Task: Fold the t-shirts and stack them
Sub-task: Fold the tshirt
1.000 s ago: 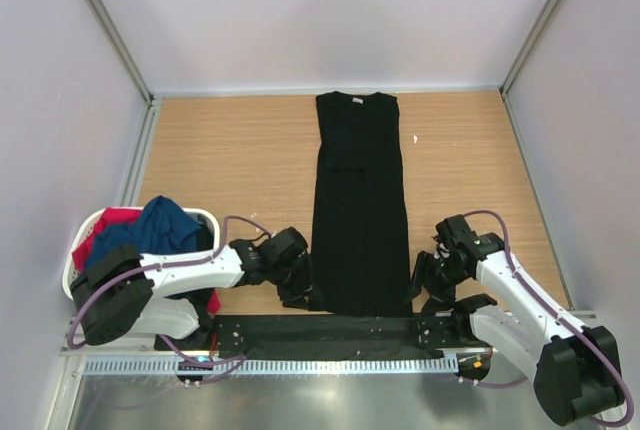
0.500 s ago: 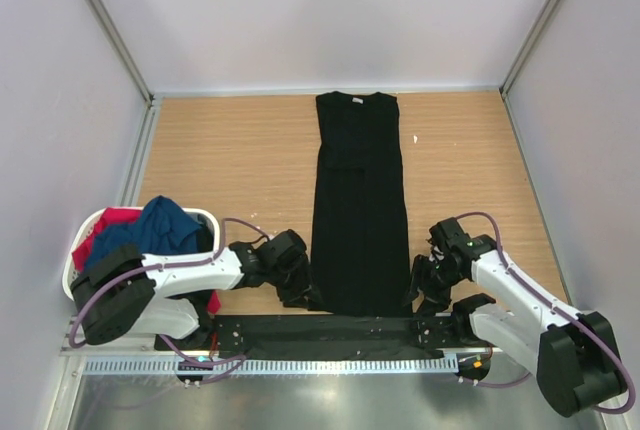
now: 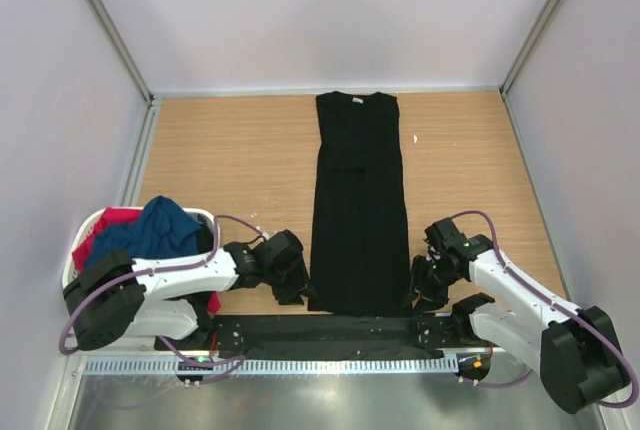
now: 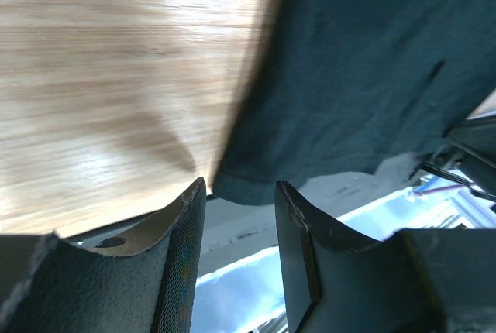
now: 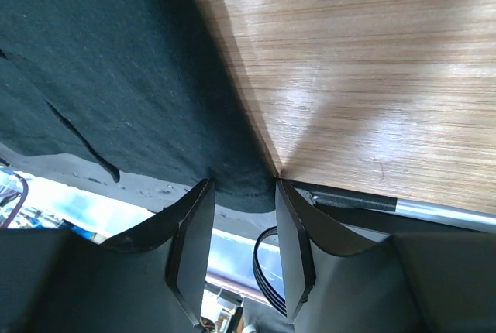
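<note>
The black t-shirt [image 3: 358, 200] lies on the wooden table as a long narrow strip, collar at the far end. My left gripper [image 3: 301, 295] is low at its near left corner, my right gripper [image 3: 418, 296] at its near right corner. In the left wrist view the left gripper [image 4: 240, 187] is open, with the hem corner of the black t-shirt [image 4: 364, 77] just at its tips. The right gripper [image 5: 244, 186] is also open, and the black t-shirt's [image 5: 116, 77] corner dips between its fingertips. A navy t-shirt [image 3: 160, 225] and a red-pink t-shirt [image 3: 105, 222] lie in the basket.
A white laundry basket [image 3: 205, 215] stands at the near left beside the left arm. A black strip [image 3: 320, 330] runs along the table's near edge between the arm bases. Grey walls enclose the table on three sides. A small white speck [image 3: 416, 137] lies right of the shirt.
The right gripper has slid a little left onto the shirt's near right corner and its jaws have narrowed. The left gripper has edged slightly at the near left corner.
</note>
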